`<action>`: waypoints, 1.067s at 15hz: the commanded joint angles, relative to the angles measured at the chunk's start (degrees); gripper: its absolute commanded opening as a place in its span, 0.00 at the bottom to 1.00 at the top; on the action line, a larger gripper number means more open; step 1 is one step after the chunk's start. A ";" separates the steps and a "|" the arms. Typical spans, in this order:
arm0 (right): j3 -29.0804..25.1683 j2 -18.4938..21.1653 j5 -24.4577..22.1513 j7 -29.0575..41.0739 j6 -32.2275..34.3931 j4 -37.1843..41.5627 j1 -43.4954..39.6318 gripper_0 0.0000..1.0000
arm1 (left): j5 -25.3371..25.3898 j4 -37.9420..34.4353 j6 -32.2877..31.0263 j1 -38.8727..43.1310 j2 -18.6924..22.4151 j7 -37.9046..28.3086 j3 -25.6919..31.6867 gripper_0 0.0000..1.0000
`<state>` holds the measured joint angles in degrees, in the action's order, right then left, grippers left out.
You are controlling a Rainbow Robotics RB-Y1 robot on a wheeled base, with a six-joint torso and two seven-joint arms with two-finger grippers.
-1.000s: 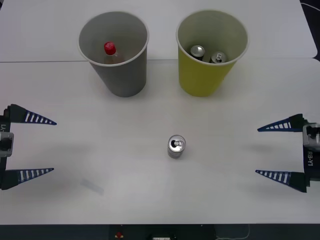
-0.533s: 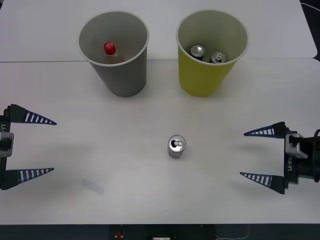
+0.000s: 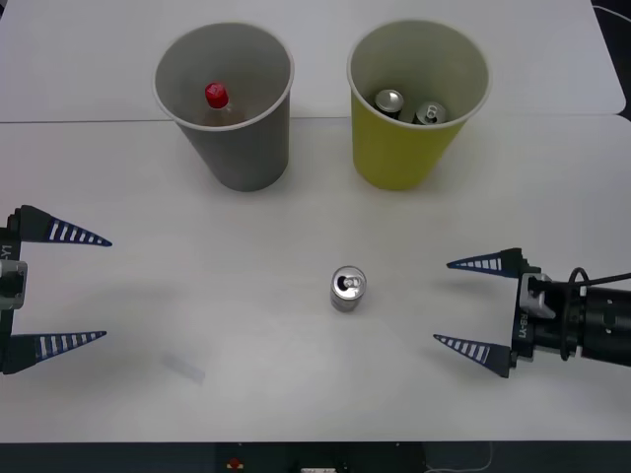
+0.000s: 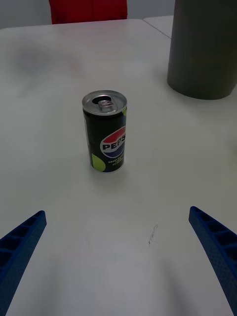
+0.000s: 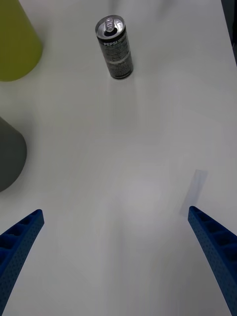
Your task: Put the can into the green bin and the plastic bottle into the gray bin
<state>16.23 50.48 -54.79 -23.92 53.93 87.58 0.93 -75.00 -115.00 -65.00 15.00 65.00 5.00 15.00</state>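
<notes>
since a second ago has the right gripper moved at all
Yes. The right gripper has slid in from the table's right edge toward the can, which stands where it was. Its jaws are open, short of the can.

Three cans [image 3: 348, 289], one plastic bottle [image 3: 216, 97], one gray bin [image 3: 237, 148], one green bin [image 3: 399, 153].

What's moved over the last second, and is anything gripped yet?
Only the right gripper moved: it slid in from the table's right edge toward the can, fingers open and level with it, gripping nothing so far. The can stands upright where it was. The left gripper stayed open at the left edge. The plastic bottle remains in the gray bin, and two cans in the green bin.
</notes>
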 commanded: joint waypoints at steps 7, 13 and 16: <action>1.44 -12.95 -0.23 -0.33 0.65 -8.48 3.99 1.00 | 0.00 0.00 0.00 0.00 0.00 0.00 0.00 1.00; 1.44 -19.80 -4.72 -0.60 0.29 -13.76 7.42 1.00 | 0.00 0.00 0.00 0.00 0.00 0.00 0.00 1.00; 1.44 -22.70 -6.83 -0.69 -1.11 -14.99 8.56 1.00 | 0.00 0.00 0.00 0.00 0.00 0.00 0.00 1.00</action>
<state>17.67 28.43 -61.02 -24.61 53.38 72.71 9.28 -75.00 -115.00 -65.00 15.00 65.00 5.00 15.00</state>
